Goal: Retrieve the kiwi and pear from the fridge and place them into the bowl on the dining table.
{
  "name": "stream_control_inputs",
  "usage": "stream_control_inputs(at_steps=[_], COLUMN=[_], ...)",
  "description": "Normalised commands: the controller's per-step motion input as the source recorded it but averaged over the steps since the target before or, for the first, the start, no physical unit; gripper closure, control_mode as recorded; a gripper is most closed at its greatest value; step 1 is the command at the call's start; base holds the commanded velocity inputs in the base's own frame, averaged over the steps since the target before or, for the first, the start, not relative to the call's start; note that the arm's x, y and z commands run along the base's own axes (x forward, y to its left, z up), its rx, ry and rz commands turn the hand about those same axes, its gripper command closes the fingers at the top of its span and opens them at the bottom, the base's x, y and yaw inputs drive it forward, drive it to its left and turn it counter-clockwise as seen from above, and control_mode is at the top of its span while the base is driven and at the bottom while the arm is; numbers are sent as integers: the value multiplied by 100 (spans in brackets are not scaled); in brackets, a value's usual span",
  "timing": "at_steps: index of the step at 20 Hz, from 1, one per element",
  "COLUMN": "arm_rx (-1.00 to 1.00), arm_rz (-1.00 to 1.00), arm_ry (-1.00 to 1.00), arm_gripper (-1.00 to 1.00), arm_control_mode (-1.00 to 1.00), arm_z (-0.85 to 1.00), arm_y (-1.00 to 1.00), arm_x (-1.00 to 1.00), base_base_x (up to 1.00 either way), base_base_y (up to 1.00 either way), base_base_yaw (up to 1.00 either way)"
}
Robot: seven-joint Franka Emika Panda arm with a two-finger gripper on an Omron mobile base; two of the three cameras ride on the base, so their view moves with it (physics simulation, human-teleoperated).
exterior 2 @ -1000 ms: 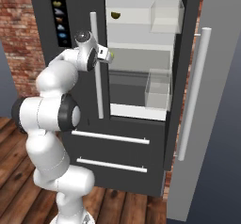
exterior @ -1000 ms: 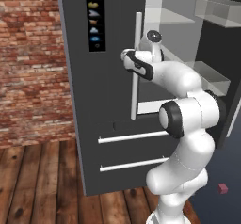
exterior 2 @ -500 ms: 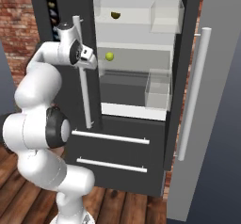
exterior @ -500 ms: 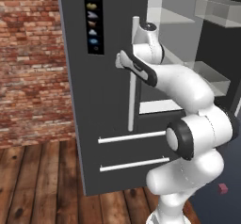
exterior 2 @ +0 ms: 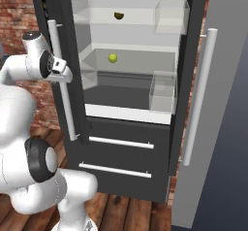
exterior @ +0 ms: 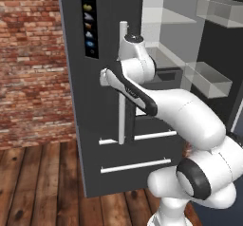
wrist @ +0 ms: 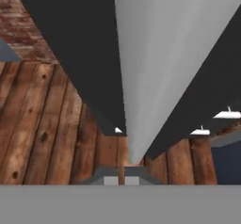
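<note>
Fridge point(exterior 2: 126, 176): left door point(exterior: 102, 101) is swung wider than 1 s ago, so the interior is more exposed in the right base view. Right door point(exterior 2: 213, 128) stands open too.

Gripper point(exterior 2: 63, 72): at the left door's long white bar handle point(exterior 2: 62, 79), approx. mid-height. Jaws pressed together; a grip on the bar cannot be confirmed, they may only bear against it. In the hand view the bar point(wrist: 155, 68) runs up and away from the jaw tips.

Arm has swept toward 9 o'clock vs. 1 s ago, taking the door with it.

Task items, right base view:
- Kiwi point(exterior 2: 118, 15): on upper glass shelf point(exterior 2: 140, 16), approx. 12 o'clock of the pear.
- Pear point(exterior 2: 112, 57): on the next shelf down, near centre.
Both untouched, well apart from the gripper.

Judgement: door-opening step is nearly done; access to both shelves looks clear. Next: let go of handle, reach in for one fruit. Bowl and dining bench not yet involved.
</note>
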Motion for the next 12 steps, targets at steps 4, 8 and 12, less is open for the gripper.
stream_control_inputs(at_steps=[4, 8, 12], arm_rx=[-11, -12, -1], arm_rz=[6, 4, -2], arm_ry=[-11, -22, -15], arm_gripper=[100, 100, 100], arm_control_mode=[-100, -100, -100], arm_z=[-32, -19, 53], arm_y=[94, 81, -11], arm_x=[-100, -100, -100], base_base_x=[0, 0, 0], base_base_y=[0, 0, 0], base_base_yaw=[0, 0, 0])
